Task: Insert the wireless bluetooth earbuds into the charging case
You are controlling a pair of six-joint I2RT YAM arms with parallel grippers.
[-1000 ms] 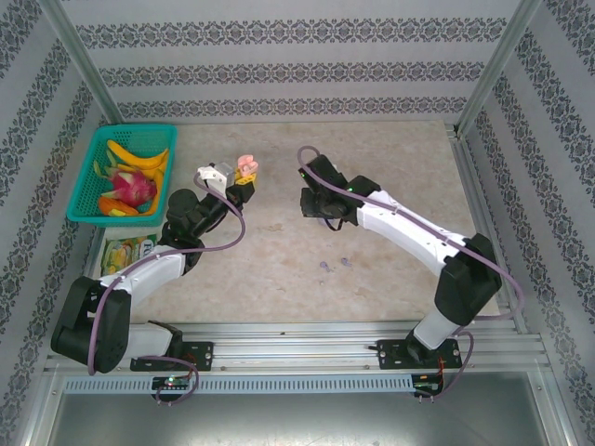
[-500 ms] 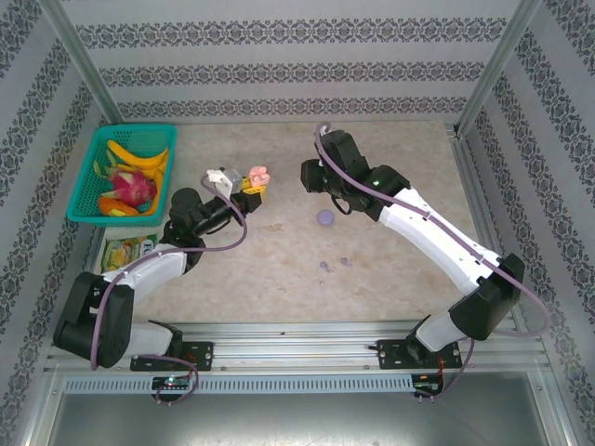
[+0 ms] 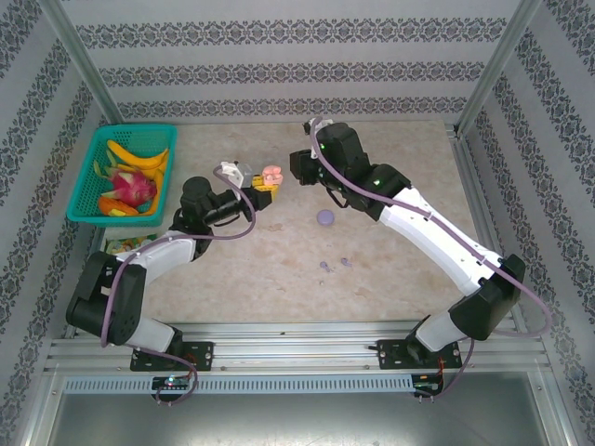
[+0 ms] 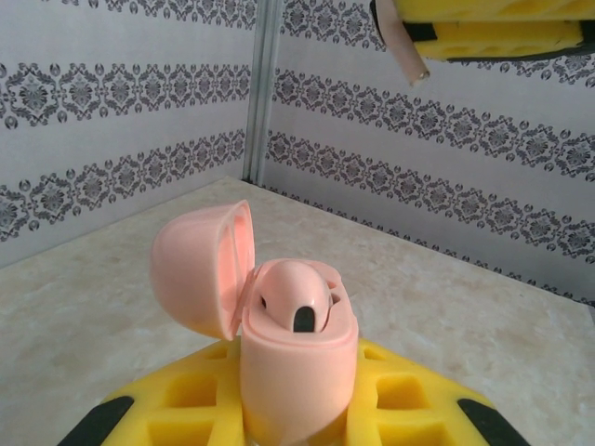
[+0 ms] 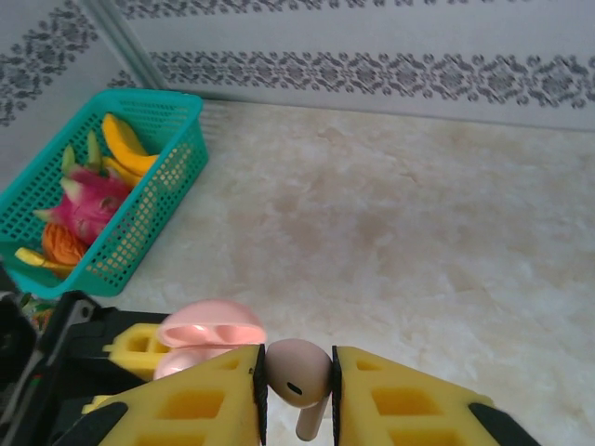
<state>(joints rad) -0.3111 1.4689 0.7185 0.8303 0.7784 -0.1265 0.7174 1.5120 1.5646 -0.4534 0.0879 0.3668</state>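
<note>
The right gripper [image 5: 297, 401] pinches a pale pink earbud [image 5: 296, 370] between its yellow fingers, stem down, just above the charging case [image 4: 297, 372]. The left gripper [image 3: 263, 191] clamps that case by its lower body, upright, lid swung open (a second earbud [image 4: 296, 299] already sits inside). A purple disc [image 3: 325, 217] lies well apart from the case, on its near right side. A green basket [image 3: 139, 128] stands well left of it.

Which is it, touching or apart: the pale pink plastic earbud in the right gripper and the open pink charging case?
Apart. Left wrist view: bare wall shows between the pale pink earbud above and the pink charging case below.
</note>
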